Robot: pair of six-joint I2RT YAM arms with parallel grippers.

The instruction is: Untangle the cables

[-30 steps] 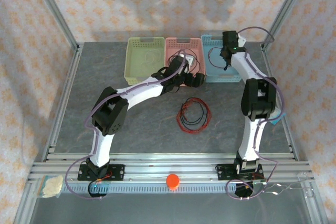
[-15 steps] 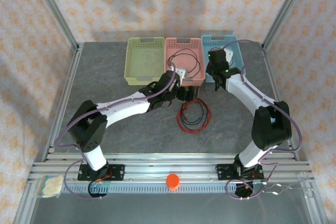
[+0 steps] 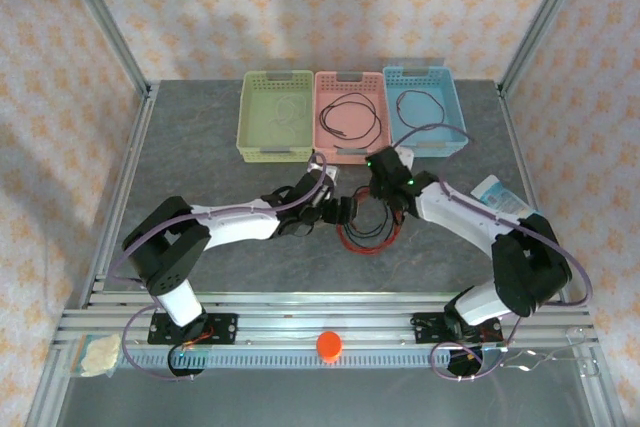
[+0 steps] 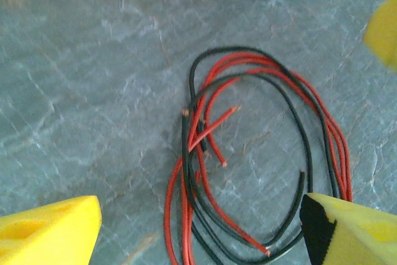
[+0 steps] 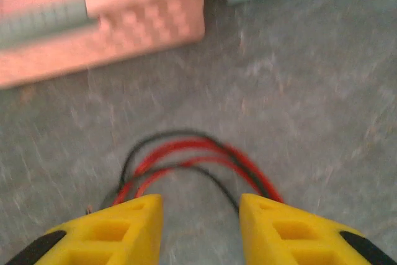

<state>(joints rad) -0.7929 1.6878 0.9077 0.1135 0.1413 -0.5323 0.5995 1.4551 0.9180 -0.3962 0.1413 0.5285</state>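
Near the middle of the table lies a loose tangle of red and black cables, coiled, with their ends free. Separating this knot looks like the step in hand; next, each gripper should pinch a different strand and pull apart. Both arms reach low and inward. On the coil's left-edge side the left gripper hovers, jaws wide and empty. From the far side the right gripper straddles the loop, jaws partly open, not clamping.
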